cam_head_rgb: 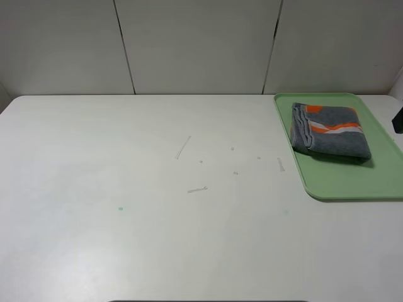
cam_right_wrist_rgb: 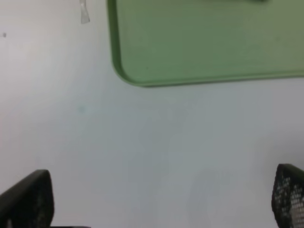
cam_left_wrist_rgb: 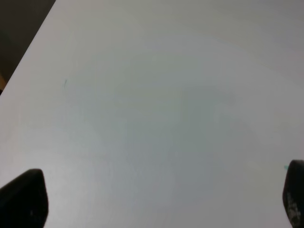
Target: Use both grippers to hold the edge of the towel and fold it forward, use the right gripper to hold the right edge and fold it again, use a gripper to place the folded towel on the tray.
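Observation:
The dark grey towel lies folded on the light green tray at the right of the table, its orange-and-white band showing on top. Of my arms, only a black bit of the right gripper shows in the exterior view. In the left wrist view my left gripper stands open over bare white table, only its two black fingertips in view. My right gripper is open too, with nothing between its fingertips, and the tray's near corner lies a little ahead of it. The towel is out of the left wrist view, and just a dark edge of it shows at the top of the right one.
The white table carries a few small scraps of tape or scratches near its middle. A small black part of my right gripper shows at the right edge beyond the tray. A panelled wall stands behind the table.

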`<state>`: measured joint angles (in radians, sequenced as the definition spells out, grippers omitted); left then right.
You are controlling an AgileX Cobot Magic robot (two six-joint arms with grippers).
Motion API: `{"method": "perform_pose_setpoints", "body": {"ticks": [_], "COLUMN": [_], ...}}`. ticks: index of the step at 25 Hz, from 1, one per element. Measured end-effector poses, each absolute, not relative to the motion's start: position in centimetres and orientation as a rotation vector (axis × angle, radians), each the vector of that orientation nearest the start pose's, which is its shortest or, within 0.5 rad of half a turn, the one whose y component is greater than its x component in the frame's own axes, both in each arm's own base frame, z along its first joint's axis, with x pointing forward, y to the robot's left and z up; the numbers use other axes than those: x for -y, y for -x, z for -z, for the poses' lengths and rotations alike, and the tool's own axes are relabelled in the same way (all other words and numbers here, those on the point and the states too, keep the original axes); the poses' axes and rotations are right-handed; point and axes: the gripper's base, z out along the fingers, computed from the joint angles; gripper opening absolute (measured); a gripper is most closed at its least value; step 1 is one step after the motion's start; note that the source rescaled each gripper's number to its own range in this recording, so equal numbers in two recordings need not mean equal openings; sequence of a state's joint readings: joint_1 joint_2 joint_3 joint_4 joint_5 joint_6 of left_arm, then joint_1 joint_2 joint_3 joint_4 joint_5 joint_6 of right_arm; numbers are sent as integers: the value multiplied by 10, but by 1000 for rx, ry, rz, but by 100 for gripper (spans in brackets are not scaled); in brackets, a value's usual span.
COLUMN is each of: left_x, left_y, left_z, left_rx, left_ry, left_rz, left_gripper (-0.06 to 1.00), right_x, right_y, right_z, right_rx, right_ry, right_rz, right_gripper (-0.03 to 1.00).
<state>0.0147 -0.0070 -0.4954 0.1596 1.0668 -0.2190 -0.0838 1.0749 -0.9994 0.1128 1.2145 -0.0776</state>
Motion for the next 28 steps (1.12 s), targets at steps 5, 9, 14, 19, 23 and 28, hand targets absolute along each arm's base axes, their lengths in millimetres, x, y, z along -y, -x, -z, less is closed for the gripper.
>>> {"method": "perform_pose_setpoints", "body": {"ticks": [5,9,14,19,23,28], "left_x": [-13,-13,-13,-13,-13,-13], "left_y": [6,6,6,6,6,6], "left_z": [-276,-276,-276,-276,-276,-276], "left_rx": [-2023,-2023,-2023,-2023,-2023,-2023], "left_ry": [246,246,246,246,246,246], "left_rz": [-63,-63,-63,-63,-63,-63], "left_gripper": [100,100,100,100,100,100], "right_x": [2,-1,-6,-8,-6,-5], "right_y": [-135,-97,-49,-8,9,6], "right_z": [-333,-329,-318,-300,-289,-280], "right_rx": [-2666,-2574,-2428,-2252,-2058,-2018], "right_ry": [-27,-19,-7,1,-1,-7], "right_rz": [-102,-91,-72,-38,19,30], "right_gripper": [100,100,100,100,100,100]}}
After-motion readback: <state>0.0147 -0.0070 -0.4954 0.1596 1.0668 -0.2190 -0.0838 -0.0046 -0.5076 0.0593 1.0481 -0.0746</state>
